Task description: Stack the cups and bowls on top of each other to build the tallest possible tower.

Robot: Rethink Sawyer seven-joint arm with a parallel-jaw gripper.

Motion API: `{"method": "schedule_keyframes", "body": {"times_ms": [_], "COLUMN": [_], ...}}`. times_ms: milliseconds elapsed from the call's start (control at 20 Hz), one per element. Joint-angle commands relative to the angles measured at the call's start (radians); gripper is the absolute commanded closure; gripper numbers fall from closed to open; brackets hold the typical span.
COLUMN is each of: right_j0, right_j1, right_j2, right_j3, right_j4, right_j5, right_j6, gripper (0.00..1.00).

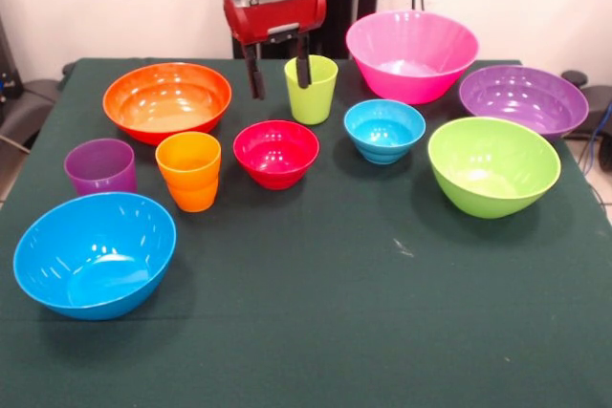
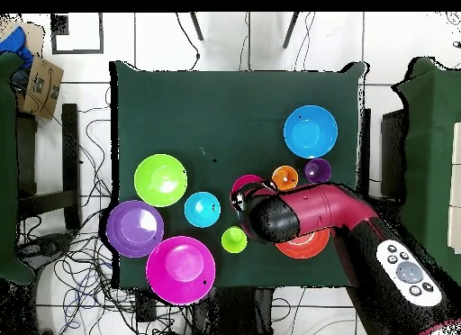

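Nothing is stacked; there is no tower. My gripper (image 1: pixel 279 74) hangs open and empty at the table's far side, between the orange bowl (image 1: pixel 167 99) and the lime green cup (image 1: pixel 312 90). One finger (image 1: pixel 303 70) overlaps that cup's rim. The red small bowl (image 1: pixel 275 153) stands just in front, with the orange cup (image 1: pixel 189 170) and purple cup (image 1: pixel 100 166) to its left and the light blue small bowl (image 1: pixel 384 130) to its right. The pink bowl (image 1: pixel 412 55), purple bowl (image 1: pixel 523 99), lime green bowl (image 1: pixel 492 165) and blue bowl (image 1: pixel 94 253) stand apart.
In the overhead view my arm (image 2: pixel 306 214) covers most of the orange bowl (image 2: pixel 306 248) and part of the red bowl (image 2: pixel 243 183). The green table (image 2: pixel 225 106) has cables and furniture around it.
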Motion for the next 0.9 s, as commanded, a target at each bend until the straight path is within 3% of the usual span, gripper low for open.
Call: {"method": "schedule_keyframes", "body": {"times_ms": [50, 450, 900], "right_j0": [0.062, 0.055, 0.002], "right_j1": [-0.046, -0.110, -0.097], "right_j2": [0.012, 0.011, 0.015], "right_j3": [-0.020, 0.050, 0.093], "right_j4": [-0.085, -0.042, -0.036], "right_j5": [0.090, 0.097, 0.082], "right_j6": [-0.132, -0.100, -0.117], "gripper": [0.00, 0.00, 0.00]}}
